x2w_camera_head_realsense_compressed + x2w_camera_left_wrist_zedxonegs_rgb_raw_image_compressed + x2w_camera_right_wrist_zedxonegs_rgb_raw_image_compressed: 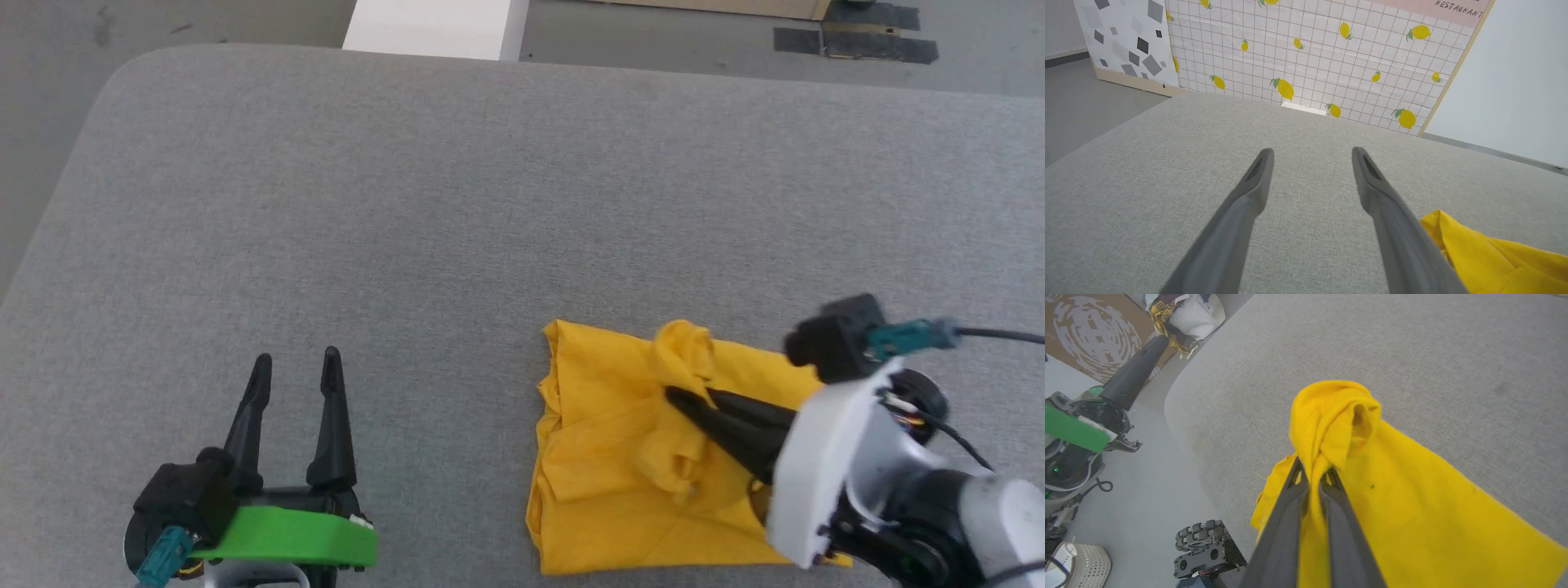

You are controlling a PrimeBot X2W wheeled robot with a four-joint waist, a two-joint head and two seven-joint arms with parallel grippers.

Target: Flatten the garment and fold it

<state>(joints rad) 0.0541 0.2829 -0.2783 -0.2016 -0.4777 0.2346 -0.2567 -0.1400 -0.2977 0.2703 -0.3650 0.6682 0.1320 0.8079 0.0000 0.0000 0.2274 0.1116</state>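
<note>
The bright yellow, soft thin-fabric T-shirt (pixel 604 457) lies in a rough, part-folded rectangle on the near right of the grey fabric-covered desk (pixel 457 204), close to its front edge. The right gripper (pixel 673 396) has its long dark fingers pressed together on a bunched ridge near the shirt's middle, and that fabric rises in a crumpled loop above the tips. This looks like a hold for pulling the layers open to flatten them. The left gripper (pixel 295 359) hovers well apart to the left, fingers spread and empty, likely kept clear until a second edge needs taking. On the floor, a white perforated basket (pixel 1081 563) sits cut off at the frame corner; its contents cannot be told.
</note>
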